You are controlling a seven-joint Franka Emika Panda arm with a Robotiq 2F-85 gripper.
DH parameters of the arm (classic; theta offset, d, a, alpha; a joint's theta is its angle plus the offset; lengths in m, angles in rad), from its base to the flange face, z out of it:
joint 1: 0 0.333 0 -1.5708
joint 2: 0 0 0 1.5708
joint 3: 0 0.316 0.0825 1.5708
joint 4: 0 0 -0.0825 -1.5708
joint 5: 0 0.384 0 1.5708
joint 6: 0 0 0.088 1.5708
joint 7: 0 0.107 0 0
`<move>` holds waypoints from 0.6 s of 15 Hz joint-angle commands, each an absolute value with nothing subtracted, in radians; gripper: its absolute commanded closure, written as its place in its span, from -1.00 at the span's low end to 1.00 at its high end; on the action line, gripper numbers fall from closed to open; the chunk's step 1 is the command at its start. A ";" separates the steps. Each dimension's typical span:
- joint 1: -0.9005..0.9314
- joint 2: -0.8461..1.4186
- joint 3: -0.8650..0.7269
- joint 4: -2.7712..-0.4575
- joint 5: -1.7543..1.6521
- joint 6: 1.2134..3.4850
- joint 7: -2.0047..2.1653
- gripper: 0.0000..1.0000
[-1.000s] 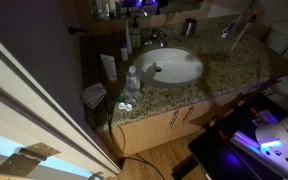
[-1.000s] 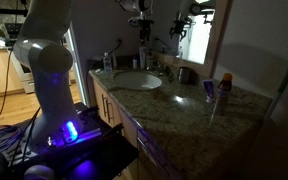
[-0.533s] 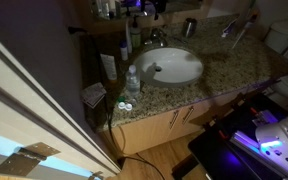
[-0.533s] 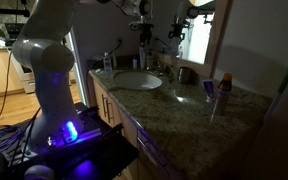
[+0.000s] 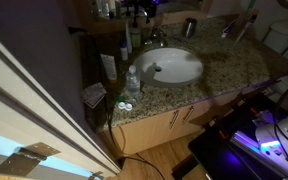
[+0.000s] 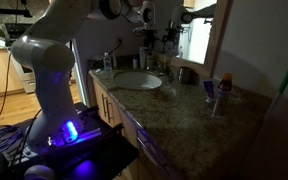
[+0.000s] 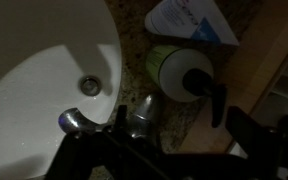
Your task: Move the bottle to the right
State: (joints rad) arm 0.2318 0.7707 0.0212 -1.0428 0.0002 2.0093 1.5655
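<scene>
Wrist view: I see the bottle [image 7: 164,65], pale green with a dark pump top, just beside the faucet [image 7: 136,112] behind the sink [image 7: 34,90]. The gripper [image 7: 169,150] shows 2 dim fingers spread apart, holding nothing. In both exterior views I can see the bottle behind the sink.

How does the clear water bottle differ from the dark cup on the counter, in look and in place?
The water bottle is see-through; the cup is dark and opaque. The water bottle stands near the front edge of the counter, beside the sink; the cup stands at the back, behind the sink. Both stand upright on the counter.
</scene>
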 commanded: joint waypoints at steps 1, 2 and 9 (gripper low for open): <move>0.235 0.879 0.011 -0.889 0.012 1.997 1.558 -1.00; 0.235 0.899 0.010 -0.863 0.012 1.995 1.556 -1.00; 0.223 0.969 0.042 -0.764 0.024 1.949 1.532 -1.00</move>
State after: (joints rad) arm 0.2316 0.9309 0.0222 -0.8337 0.0059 1.9970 1.5610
